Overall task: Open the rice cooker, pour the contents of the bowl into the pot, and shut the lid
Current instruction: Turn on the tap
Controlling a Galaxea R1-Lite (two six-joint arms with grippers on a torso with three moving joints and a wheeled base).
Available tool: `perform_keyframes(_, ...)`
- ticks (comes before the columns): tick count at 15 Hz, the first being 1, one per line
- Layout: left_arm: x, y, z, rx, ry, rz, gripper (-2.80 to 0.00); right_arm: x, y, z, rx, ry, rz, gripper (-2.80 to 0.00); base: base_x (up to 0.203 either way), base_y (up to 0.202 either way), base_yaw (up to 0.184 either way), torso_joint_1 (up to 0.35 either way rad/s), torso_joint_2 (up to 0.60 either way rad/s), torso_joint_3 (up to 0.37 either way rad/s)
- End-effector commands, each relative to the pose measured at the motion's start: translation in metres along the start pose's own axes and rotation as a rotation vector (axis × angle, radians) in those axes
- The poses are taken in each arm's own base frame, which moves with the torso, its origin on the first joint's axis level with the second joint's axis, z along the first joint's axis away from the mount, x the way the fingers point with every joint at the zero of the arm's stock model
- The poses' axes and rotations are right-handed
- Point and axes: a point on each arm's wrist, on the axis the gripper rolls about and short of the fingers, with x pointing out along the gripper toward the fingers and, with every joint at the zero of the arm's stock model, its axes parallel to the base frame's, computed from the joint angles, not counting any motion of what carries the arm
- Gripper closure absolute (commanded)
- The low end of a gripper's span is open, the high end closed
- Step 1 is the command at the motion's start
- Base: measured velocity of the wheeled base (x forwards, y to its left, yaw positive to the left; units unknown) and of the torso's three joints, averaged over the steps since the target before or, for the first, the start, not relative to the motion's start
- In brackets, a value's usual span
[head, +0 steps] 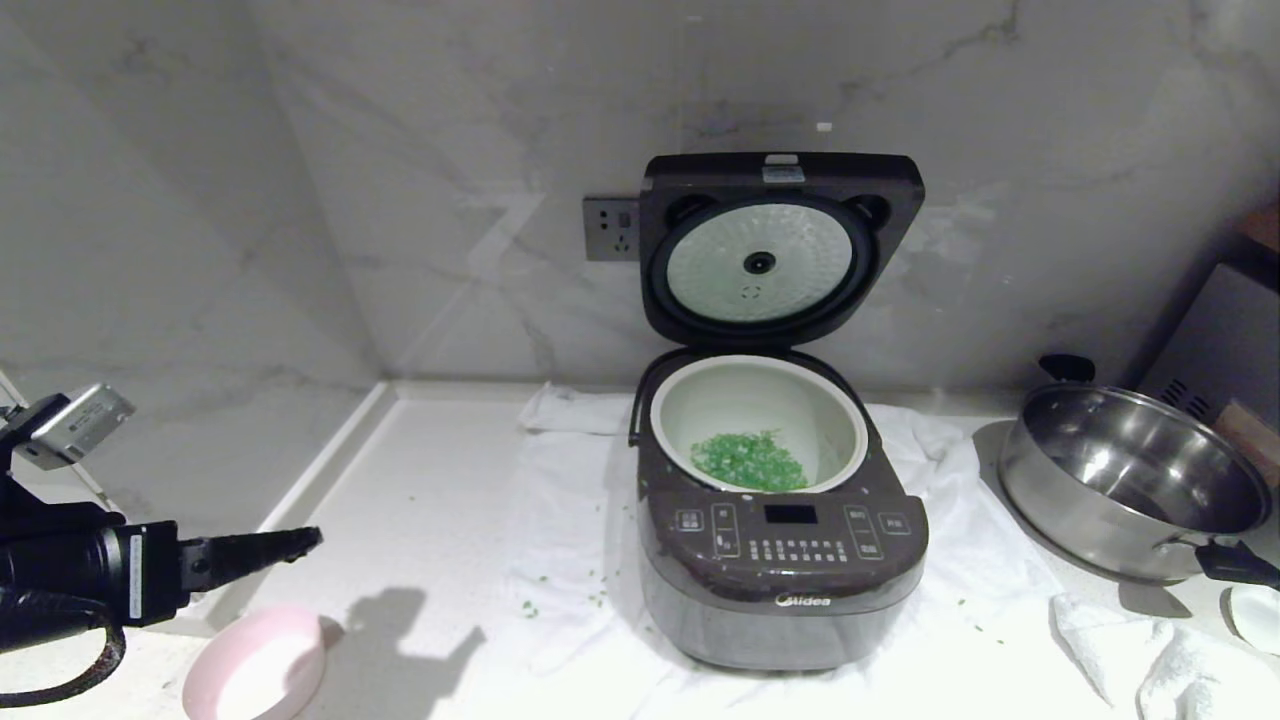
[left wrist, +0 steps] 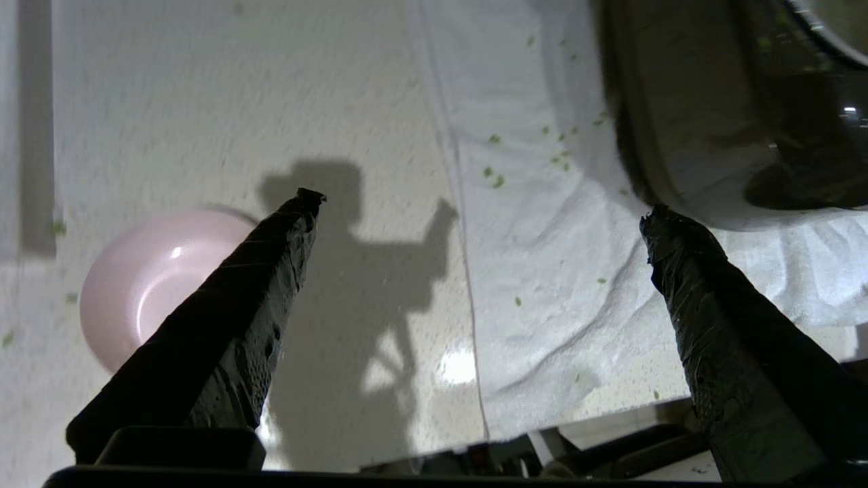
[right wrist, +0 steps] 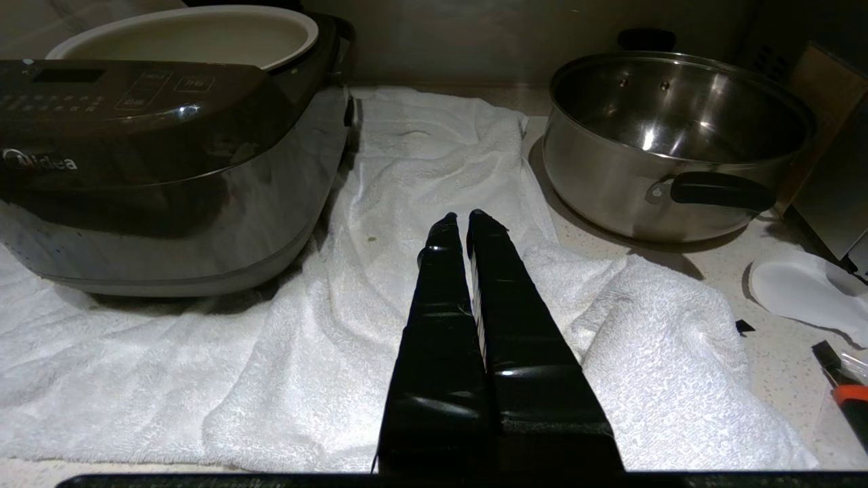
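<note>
Where grey-veined marble walls meet, a white towel (head: 560, 560) covers the counter (head: 420, 500).

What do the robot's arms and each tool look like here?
The left arm is black with a looping black cable and a grey camera box; the left tool has long tapered fingers wrapped in black tape. The right tool has matching glossy black-taped fingers.

rice cooker (head: 780, 580): dark brown-grey body, white lettering
lid (head: 780, 245): dark rim, pale speckled inner plate
pot (head: 760, 425): off-white lining
contents (head: 750, 460): bright green bits
bowl (head: 258, 665): pale pink outside, seemingly white inside
towel (head: 560, 540): white, flecked green
steel pan (head: 1125, 480): shiny silver, black handles
wall (head: 400, 200): grey-white marble veining
left gripper (left wrist: 478, 203): black
right gripper (right wrist: 462, 218): glossy black
</note>
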Motion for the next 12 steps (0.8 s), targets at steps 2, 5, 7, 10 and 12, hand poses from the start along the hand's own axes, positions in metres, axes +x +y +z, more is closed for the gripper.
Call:
perform_keyframes(2, -0.016, -0.02, -0.011, 0.14, -0.185, -0.059, -2.8, 0.0, 0.0, 0.0, -0.001, 0.0, 0.001, 0.0, 0.0, 0.0, 0.0, 0.0, 0.0, 0.0)
perform_keyframes(5, -0.027, -0.024, -0.022, 0.252, -0.394, -0.049, -2.8, 0.0, 0.0, 0.0, -0.001, 0.0, 0.001, 0.0, 0.0, 0.0, 0.0, 0.0, 0.0, 0.0)
perform_keyframes(7, -0.037, -0.029, -0.028, 0.292, -0.473, -0.048, -2.8, 0.0, 0.0, 0.0, 0.0, 0.0, 0.001, 0.0, 0.0, 0.0, 0.0, 0.0, 0.0, 0.0)
perform_keyframes(10, -0.046, -0.035, -0.035, 0.323, -0.515, -0.077, -2.8, 0.0, 0.0, 0.0, -0.001, 0.001, 0.001, 0.0, 0.0, 0.0, 0.0, 0.0, 0.0, 0.0)
perform_keyframes(12, -0.058, -0.045, -0.038, 0.365, -0.573, -0.124, -2.8, 0.0, 0.0, 0.0, -0.001, 0.0, 0.001, 0.0, 0.0, 0.0, 0.0, 0.0, 0.0, 0.0)
